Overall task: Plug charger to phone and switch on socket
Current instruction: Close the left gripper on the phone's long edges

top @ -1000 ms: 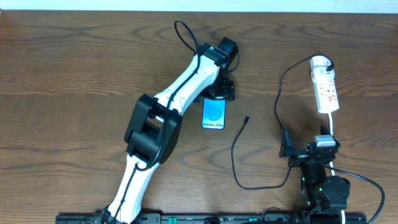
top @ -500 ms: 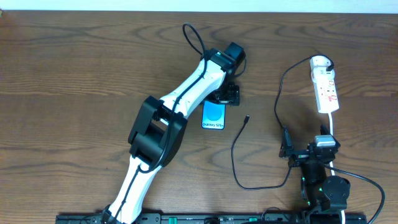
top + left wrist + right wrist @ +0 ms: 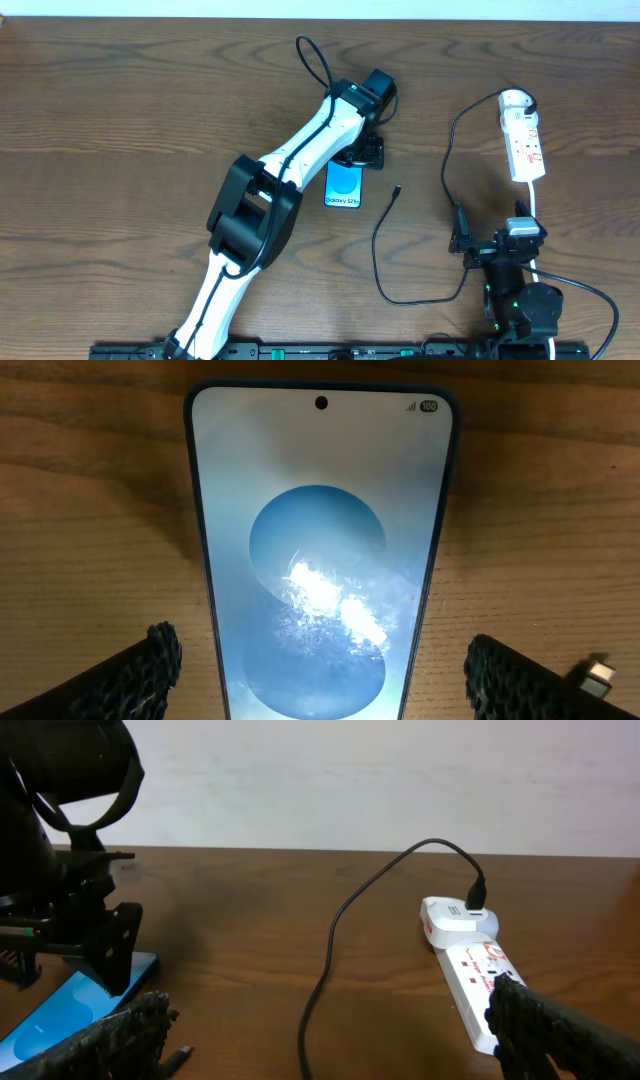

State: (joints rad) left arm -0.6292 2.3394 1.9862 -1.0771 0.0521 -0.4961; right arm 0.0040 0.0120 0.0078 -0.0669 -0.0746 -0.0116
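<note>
The phone lies flat on the wooden table with its bright cyan screen up; it fills the left wrist view and shows at the left edge of the right wrist view. My left gripper hovers over the phone's far end, open, one finger on each side. The black charger cable loops on the table, its connector tip right of the phone and its plug in the white socket strip. My right gripper is open and empty near the front edge.
The socket's white cord runs down toward my right arm's base. The cable crosses the table between the phone and the socket. A pale wall stands behind the table.
My left arm has shifted slightly right and toward the phone's near end between the earliest frame and now. The right arm, cable and socket have not moved.
</note>
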